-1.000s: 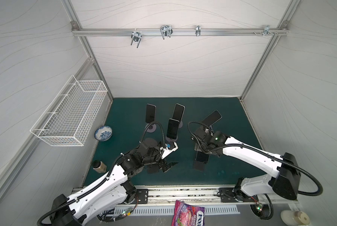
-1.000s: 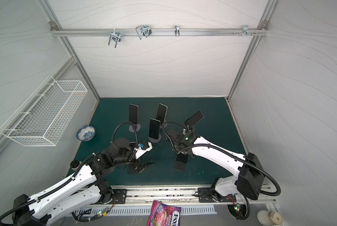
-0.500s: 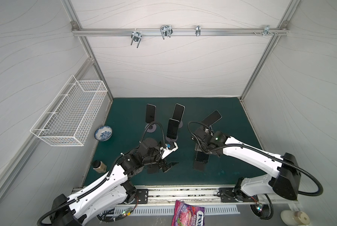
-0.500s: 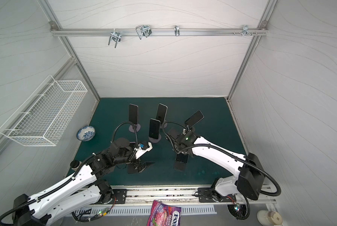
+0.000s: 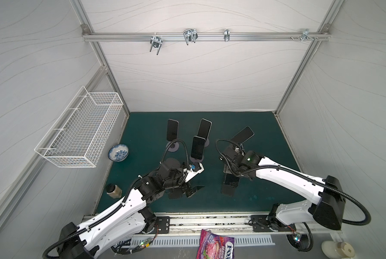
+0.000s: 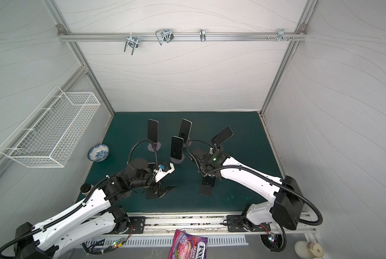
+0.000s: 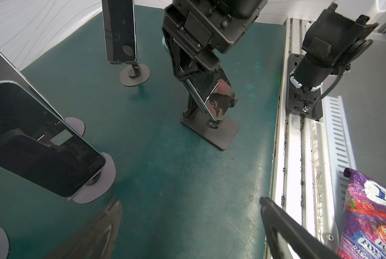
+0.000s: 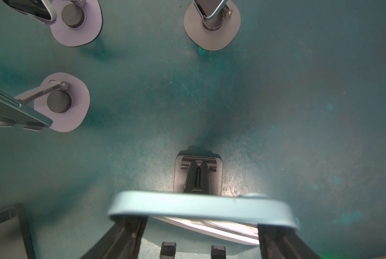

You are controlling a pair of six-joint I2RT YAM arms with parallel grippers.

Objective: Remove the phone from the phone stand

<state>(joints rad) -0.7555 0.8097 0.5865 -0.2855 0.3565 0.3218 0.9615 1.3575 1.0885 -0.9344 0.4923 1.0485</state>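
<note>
Phone (image 7: 212,96): light blue with a dark screen, it leaned back on the black phone stand (image 7: 219,134) near the front of the green mat (image 5: 266,179). Its lower edge sat in the stand's two lip hooks.
Change: over the last second the phone and both arms looked unmoved in both top views. Only the right jaws had drawn in a little.
Right gripper (image 7: 196,72): it was down over the phone's upper half, with its fingers (image 8: 131,231) pressed on the two long edges.
Meaning: the grip looked made but the lift had not begun. The phone probably had to rise clear of the hooks first.
Left gripper (image 7: 188,204): spread wide and empty, it hung above bare mat, well apart from the stand.
Neighbours: four other phones (image 5: 198,146) stood behind on round-based stands, untouched.
</note>
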